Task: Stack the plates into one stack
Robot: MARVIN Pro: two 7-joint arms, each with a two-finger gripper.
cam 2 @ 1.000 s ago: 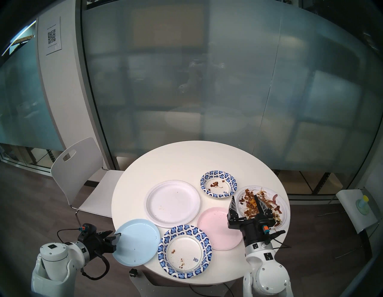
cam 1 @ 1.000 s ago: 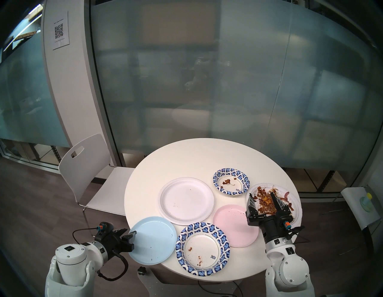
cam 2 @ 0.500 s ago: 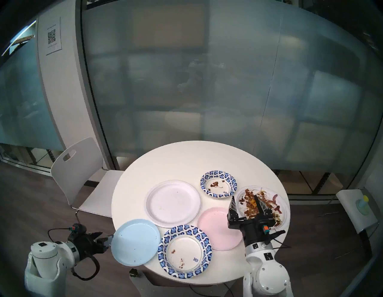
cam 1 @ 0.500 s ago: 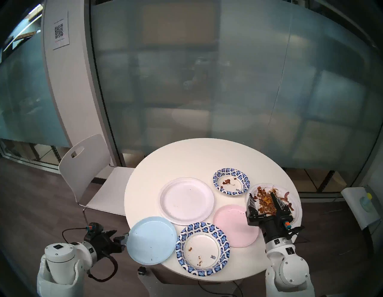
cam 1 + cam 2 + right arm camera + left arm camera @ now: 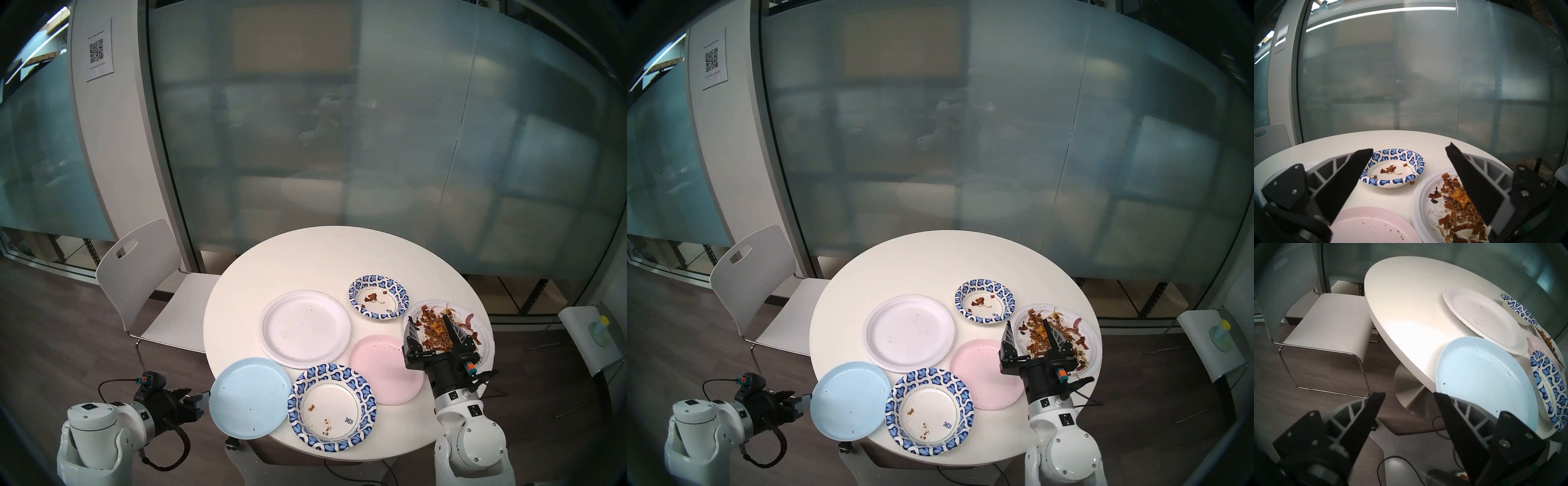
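Six plates lie spread on the round table [image 5: 315, 258], nothing stacked yet. The pale blue plate [image 5: 249, 397] hangs out over the table's near-left edge, probably so a finger can slip under its rim. The left gripper [image 5: 1409, 394] waits just beside that rim, jaws apart, gripping nothing. The right gripper [image 5: 1409, 149] hovers, wide open and empty, over the near-right edge, above the scrap-covered white plate [image 5: 1425, 202] and pink plate [image 5: 1373, 225].

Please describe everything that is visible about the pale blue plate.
The pale blue plate is round and shallow with a raised rim, smooth and plastic-looking. A few dark crumbs dot it. It lies flat at the table's near-left edge, partly overhanging. The left end effector is open beside its rim, apparently not gripping it.
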